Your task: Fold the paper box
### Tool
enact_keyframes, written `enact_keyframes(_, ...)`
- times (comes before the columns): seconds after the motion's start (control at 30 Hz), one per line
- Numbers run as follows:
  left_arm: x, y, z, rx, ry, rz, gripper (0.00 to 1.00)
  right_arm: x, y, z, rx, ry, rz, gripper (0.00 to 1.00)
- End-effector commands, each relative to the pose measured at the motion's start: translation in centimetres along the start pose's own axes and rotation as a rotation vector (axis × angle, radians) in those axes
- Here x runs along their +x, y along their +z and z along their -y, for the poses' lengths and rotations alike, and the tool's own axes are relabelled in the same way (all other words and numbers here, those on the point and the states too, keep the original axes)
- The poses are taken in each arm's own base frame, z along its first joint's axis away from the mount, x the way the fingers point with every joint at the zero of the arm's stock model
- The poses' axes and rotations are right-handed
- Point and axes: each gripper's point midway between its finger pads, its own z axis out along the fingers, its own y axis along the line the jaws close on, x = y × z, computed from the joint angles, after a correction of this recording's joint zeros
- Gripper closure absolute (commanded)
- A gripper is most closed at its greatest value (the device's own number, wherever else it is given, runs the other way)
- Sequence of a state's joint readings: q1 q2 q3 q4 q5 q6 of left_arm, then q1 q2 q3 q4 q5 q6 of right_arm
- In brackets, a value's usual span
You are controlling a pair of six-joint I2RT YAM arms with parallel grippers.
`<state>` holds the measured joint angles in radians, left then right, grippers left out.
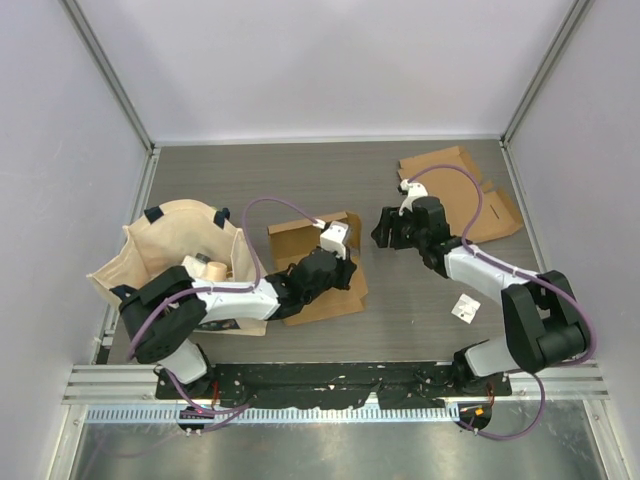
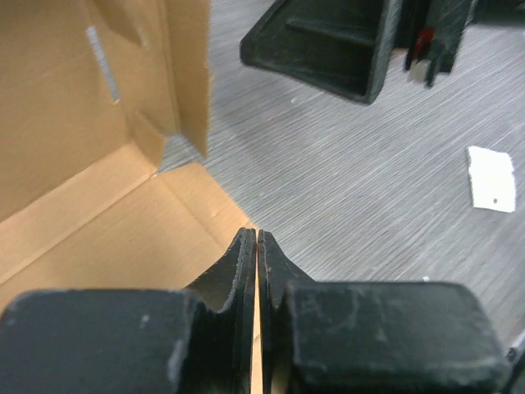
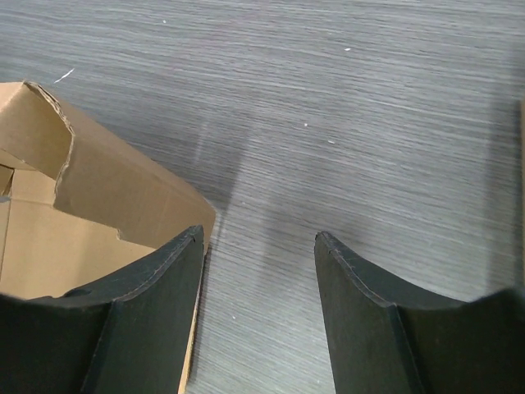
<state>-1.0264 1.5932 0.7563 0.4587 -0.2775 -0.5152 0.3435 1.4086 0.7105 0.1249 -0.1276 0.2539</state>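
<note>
**Mid-fold at the counter.** Your left hand (image 2: 252, 235) is shut on nothing above the paper box (image 2: 98, 246). It sits well above the corner where the floor panel meets the counter (image 2: 344, 197), and a sliver of brown card shows in the slit between the jaws. Your right hand (image 3: 258, 236) stands wide with nothing in it, over bare counter just beside the box's rough-edged side flap (image 3: 115, 185).

The box sits half-formed in the middle of the counter, between the two arms, with at least one wall up and its flaps loose. Judge it light and thin: card that holds a crease but will bow, slide on the smooth counter, and may tear at its slots if pulled hard. It wants a grip on a flap's free edge close to a fold line, with the other hand bracing the base. A one-sided tug would likely drag the whole box.

Much is out of sight. From above, the left arm covers the box's middle, so you cannot tell how many walls stand or which tabs are seated. The left wrist view cuts the box off at its left side.

- A flat card blank (image 1: 455, 165) lies at the far right, partly behind the right arm.
- A tote bag (image 1: 170, 235) sits at the left, its contents too small to name.
- A white scrap (image 1: 464, 308) lies near the right arm.
</note>
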Motion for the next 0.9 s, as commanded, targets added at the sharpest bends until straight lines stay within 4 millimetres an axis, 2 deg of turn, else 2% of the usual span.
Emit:
enact_keyframes(0.0,3.4,-0.5,-3.8,-0.145,0.048,-0.08,0.95,-1.2,1.2,-1.3,-0.099,-0.096,0.035,0.39)
enact_keyframes(0.17,5.4,0.0,-6.5,-0.268,0.061,-0.108,1.0,-1.4,2.5,-0.7,-0.081,-0.163,0.028,0.39)
enact_keyframes(0.27,6.5,0.3,-7.5,-0.306,0.064,-0.116,1.0,-1.5,3.1,-1.3,-0.128,-0.229,0.013,0.39)
enact_keyframes(0.4,7.8,0.7,-7.9,-0.311,0.056,-0.127,1.0,-1.7,3.6,-2.9,-0.231,-0.286,0.025,0.39)
enact_keyframes(0.47,8.2,0.7,-8.0,-0.312,0.046,-0.13,1.0,-1.2,3.7,-4.5,-0.316,-0.306,0.01,0.39)
enact_keyframes(0.57,8.5,0.8,-8.2,-0.312,0.053,-0.136,1.0,-0.1,3.8,-5.7,-0.365,-0.346,-0.013,0.39)
enact_keyframes(0.7,8.7,0.8,-8.1,-0.301,0.065,-0.139,1.0,0.4,3.6,-6.8,-0.417,-0.35,0.005,0.38)
enact_keyframes(0.87,8.9,0.8,-8.2,-0.299,0.079,-0.143,1.0,-0.5,4.2,-7.6,-0.417,-0.377,0.047,0.38)
